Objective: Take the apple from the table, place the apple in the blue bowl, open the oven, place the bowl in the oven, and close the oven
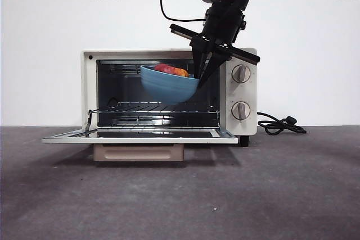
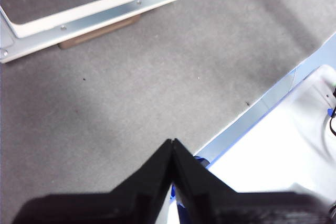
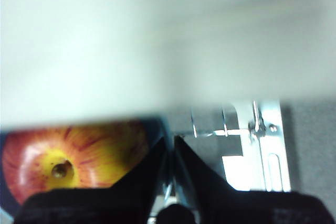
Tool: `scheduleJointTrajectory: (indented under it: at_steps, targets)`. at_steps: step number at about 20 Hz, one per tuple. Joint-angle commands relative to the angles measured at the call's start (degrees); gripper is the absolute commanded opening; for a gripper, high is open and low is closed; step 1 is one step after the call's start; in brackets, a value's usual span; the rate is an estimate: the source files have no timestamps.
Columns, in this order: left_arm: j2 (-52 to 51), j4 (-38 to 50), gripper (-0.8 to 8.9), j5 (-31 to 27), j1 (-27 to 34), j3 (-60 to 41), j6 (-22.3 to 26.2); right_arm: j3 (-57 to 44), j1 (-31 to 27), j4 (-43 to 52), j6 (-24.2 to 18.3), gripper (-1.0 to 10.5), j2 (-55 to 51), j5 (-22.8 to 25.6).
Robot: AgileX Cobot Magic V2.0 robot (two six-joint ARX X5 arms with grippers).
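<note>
Your oven (image 1: 169, 94) sits centre frame in the front view, its door (image 1: 140, 135) dropped flat across the lower left of the cabinet: opening is done. Moving right, the blue bowl (image 1: 166, 85) hangs tilted inside the cavity, just above the wire rack (image 1: 157, 108), with the apple (image 1: 171, 71) resting in it (apple-in-bowl is also done). At the bowl's right rim you have the right gripper (image 1: 202, 71), descending from the upper right, jaws pinched nearly closed on that rim. The right wrist view confirms the apple beside the jaws. Your left gripper (image 2: 172, 145) waits over bare table (image 2: 157, 77), jaws pressed together, holding nothing. Outstanding, in my judgement: seat the bowl on the rack, release, withdraw, close the door.
</note>
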Motion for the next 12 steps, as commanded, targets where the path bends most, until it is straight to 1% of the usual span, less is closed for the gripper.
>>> scheduleJointTrajectory:
  at_steps: [1,5,10,12]
  targets:
    - [-0.59,0.02,-0.04,-0.04,-0.11,-0.48,0.57,0.57,-0.42,1.18,4.98,-0.1,0.72,0.00]
    - [-0.81,-0.61,-0.04,-0.04,-0.11,-0.48,0.59,0.55,-0.46,0.20,7.28,-0.1,1.14,2.29]
    - [-0.83,-1.22,-0.04,-0.04,-0.11,-0.48,0.59,0.50,-0.46,0.39,7.15,-0.1,1.51,3.23]
    - [-0.81,-1.16,-0.04,-0.04,-0.13,-0.48,0.59,0.52,-0.44,0.31,7.04,0.1,1.51,3.43]
